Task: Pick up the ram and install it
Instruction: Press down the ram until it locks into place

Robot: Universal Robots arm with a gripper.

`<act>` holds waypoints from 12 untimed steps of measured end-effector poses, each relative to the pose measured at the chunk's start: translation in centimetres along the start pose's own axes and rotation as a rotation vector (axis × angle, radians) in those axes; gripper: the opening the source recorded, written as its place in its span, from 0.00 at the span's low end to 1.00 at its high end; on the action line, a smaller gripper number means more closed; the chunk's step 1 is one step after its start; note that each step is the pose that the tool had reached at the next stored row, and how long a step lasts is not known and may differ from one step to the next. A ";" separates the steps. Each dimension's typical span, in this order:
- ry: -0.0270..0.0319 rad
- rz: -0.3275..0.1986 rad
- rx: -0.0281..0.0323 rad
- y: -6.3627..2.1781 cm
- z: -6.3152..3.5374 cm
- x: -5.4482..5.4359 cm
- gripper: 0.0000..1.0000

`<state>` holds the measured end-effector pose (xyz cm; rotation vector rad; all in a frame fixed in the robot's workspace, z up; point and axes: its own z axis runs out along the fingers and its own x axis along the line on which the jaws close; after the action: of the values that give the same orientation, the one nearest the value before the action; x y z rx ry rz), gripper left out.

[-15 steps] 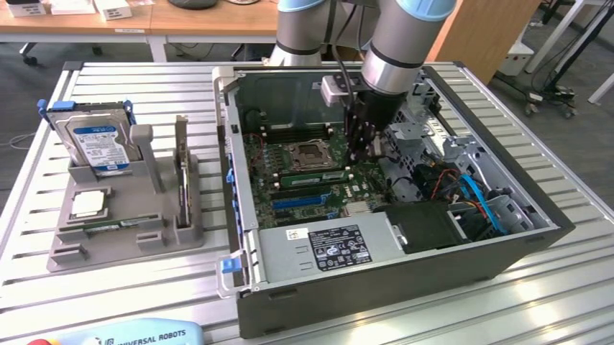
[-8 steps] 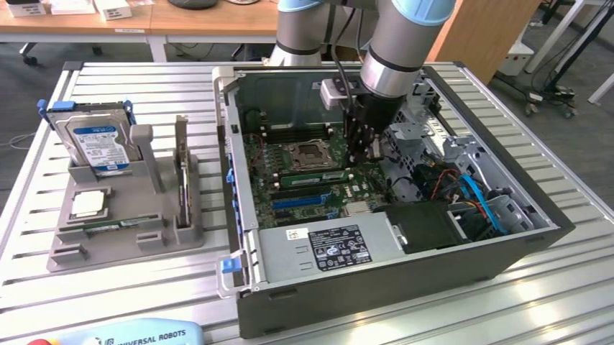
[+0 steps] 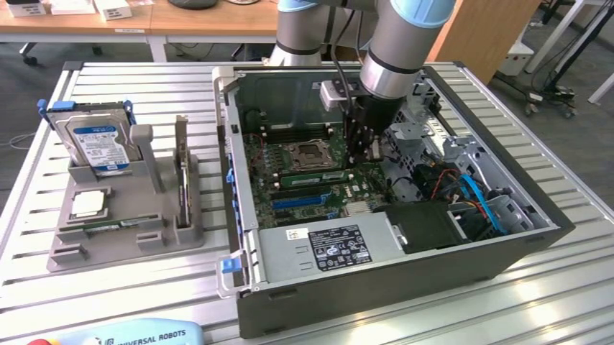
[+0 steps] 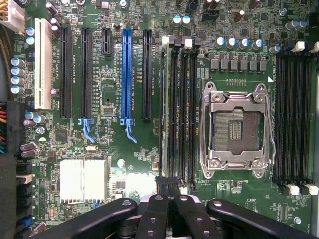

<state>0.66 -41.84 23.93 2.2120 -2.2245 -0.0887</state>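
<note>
The end effector (image 3: 363,159) hangs inside the open computer case (image 3: 537,237), low over the motherboard (image 3: 317,188), its fingers (image 4: 168,199) pressed together — narrow, with a thin dark edge between their tips that may be the ram, though this cannot be told for certain. In the wrist view the fingertips sit at the near end of the bank of memory slots (image 4: 178,114), with the empty processor socket (image 4: 235,130) just beside them and a second slot bank (image 4: 295,114) beyond it. A green ram stick (image 3: 101,228) lies in the grey holder (image 3: 125,237) on the surface (image 3: 144,287), well apart from the end effector, near a hard drive (image 3: 96,144) standing in the same holder.
</note>
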 end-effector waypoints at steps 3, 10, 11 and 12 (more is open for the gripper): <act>-0.0006 0.000 0.0002 0.00 0.03 -0.1 0.10; -0.0004 0.000 0.0001 -0.01 0.19 -0.2 0.10; -0.0004 0.000 0.0001 -0.01 0.28 -0.2 0.10; -0.0004 0.000 0.0001 -0.01 0.37 -0.2 0.10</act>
<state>0.66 -41.68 23.57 2.2122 -2.2247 -0.0891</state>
